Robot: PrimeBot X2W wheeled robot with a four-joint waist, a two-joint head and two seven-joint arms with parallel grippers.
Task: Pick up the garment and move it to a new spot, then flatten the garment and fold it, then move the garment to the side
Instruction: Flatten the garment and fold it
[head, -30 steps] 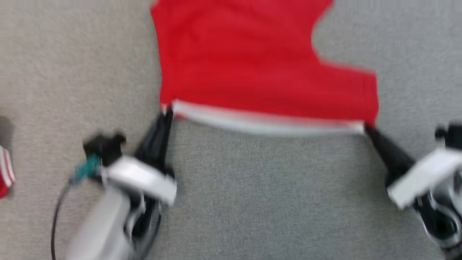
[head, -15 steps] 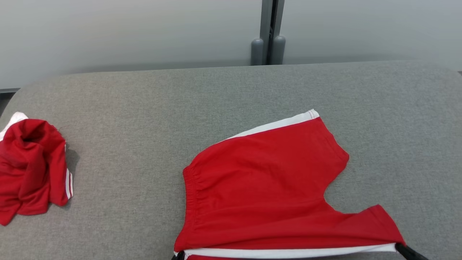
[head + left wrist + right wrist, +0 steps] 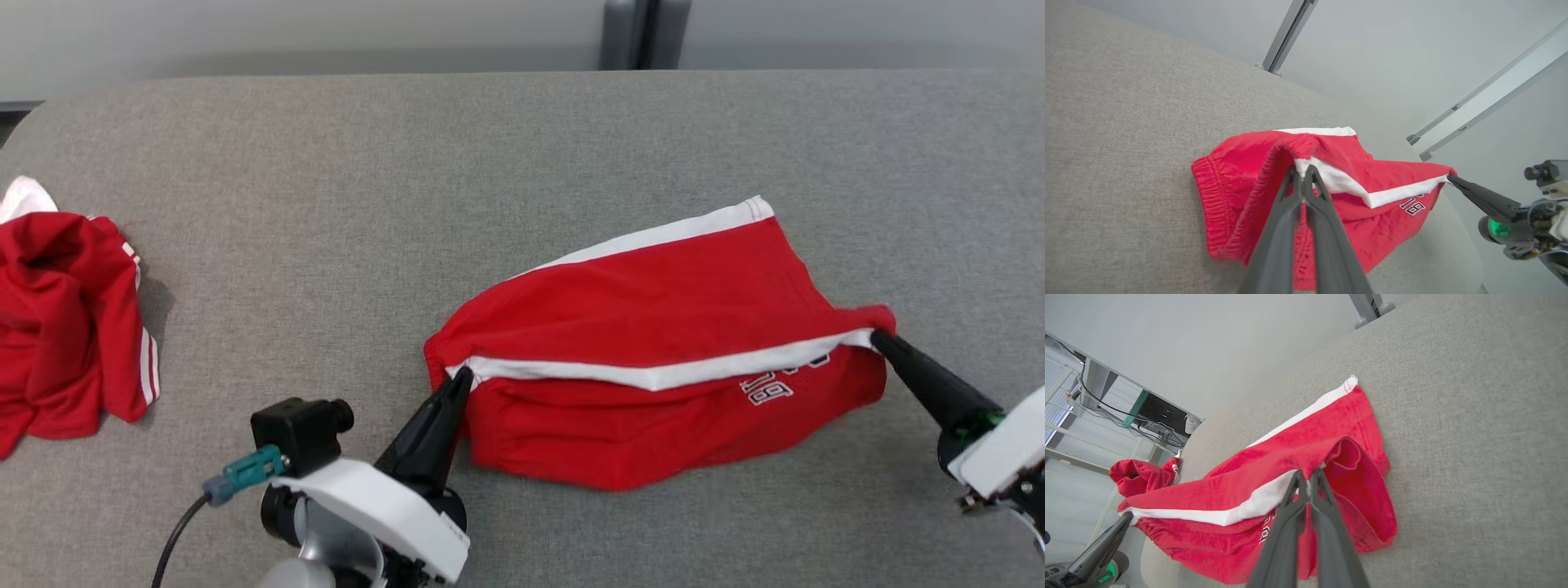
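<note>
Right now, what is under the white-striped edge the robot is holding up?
Under the white-striped edge lies the lower layer of the red shorts, with white lettering peeking out. The rest of the print is covered, as is the grey tabletop beneath.

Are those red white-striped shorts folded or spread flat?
Mid-fold: left gripper and right gripper hold one edge of the red white-striped shorts doubled over.

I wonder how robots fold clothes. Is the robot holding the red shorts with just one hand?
No, the left gripper and the right gripper each pinch one end of the white stripe on the red shorts.
</note>
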